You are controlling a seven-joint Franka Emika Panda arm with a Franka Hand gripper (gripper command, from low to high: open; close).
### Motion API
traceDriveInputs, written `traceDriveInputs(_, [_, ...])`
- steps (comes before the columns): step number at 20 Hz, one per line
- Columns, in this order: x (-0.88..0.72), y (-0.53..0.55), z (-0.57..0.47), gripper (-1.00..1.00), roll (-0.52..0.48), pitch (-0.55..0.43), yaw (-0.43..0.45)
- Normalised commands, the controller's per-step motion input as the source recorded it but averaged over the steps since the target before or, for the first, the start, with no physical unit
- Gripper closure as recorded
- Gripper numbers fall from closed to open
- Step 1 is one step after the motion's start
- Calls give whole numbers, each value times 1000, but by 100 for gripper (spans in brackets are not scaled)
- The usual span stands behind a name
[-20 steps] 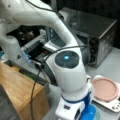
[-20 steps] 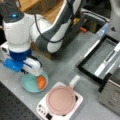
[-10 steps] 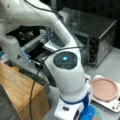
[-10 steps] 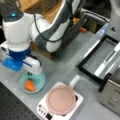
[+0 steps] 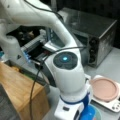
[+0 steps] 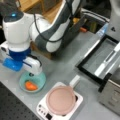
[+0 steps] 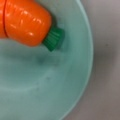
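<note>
I see the carrot [image 7: 23,21] already lying in the teal bowl [image 7: 75,82], gripper [image 6: 31,73] above at 12 o'clock, jaws' state unclear, can't tell.

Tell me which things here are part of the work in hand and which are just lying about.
In hand: toy carrot, teal bowl holding it, claw above the bowl.

Lying about: pink pan on white hotplate, toaster oven, black tray, wooden block.

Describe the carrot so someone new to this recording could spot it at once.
In a front view, find the white burner with the pink pan. To its left sits a teal bowl under the gripper. The carrot lies inside, the only orange thing there, with a green stub.
</note>
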Motion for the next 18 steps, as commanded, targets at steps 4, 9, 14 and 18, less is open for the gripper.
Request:
traceDriveInputs(4, [190,1,57,-100,3,65,66])
traceDriveInputs(9, [179,84,81,-100,1,87,6])
traceDriveInputs(14, [168,88,126,-100,-12,97,-16])
traceDriveInputs(18, [146,72,139,-100,-20,106,-31])
